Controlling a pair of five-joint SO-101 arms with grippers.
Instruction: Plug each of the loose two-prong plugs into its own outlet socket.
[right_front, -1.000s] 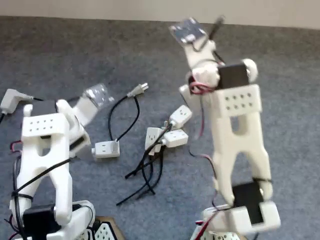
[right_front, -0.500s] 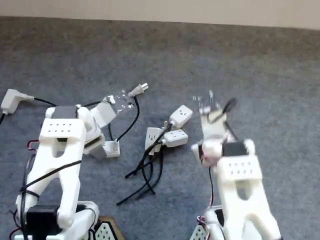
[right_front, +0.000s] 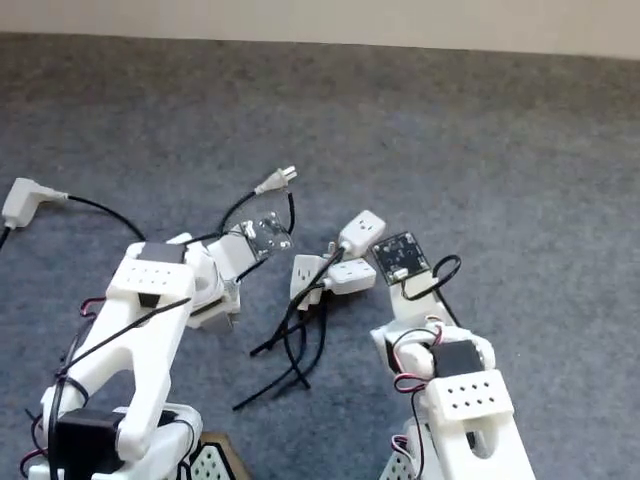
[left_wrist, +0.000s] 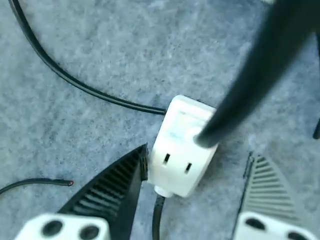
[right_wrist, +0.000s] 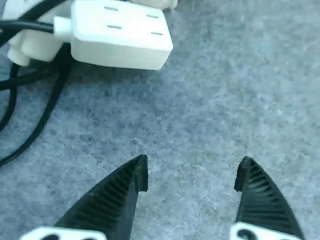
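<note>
left end effector (left_wrist: 197, 154) released, fingers spread either side of a white outlet socket (left_wrist: 181, 150) lying on the grey desk (left_wrist: 100, 50). one finger sits just beside the socket's edge, the other stands apart; slots face up, black cable (left_wrist: 75, 82) runs off its back. probably lined up to clamp the socket so it stays put for plugging. right end effector (right_wrist: 194, 161) also released, over bare desk; second outlet socket (right_wrist: 120, 32) lies ahead of its tips, not between them. loose two-prong plug (right_front: 277, 180) lies well apart from both, unheld; angled plug (right_front: 20, 200) at far left edge.
</note>
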